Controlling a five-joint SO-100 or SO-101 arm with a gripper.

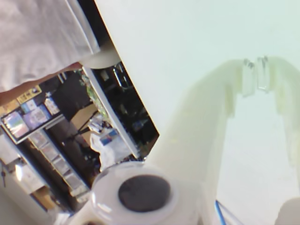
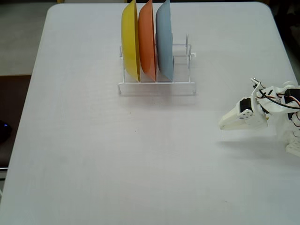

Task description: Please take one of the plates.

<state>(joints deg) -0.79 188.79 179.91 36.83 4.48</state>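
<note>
Fixed view, from your left: a yellow plate [image 2: 130, 42], an orange plate [image 2: 147, 40] and a light blue plate [image 2: 164, 40] stand on edge, side by side, in the left slots of a white wire rack [image 2: 157, 87] at the far end of the table [image 2: 93, 154]. You cannot make out a cream-white plate in either view. Well apart, at the right edge, the gripper [image 2: 225, 124] hangs low over bare tabletop. In the wrist view its fingertips [image 1: 249, 77] are pinched together on nothing.
</note>
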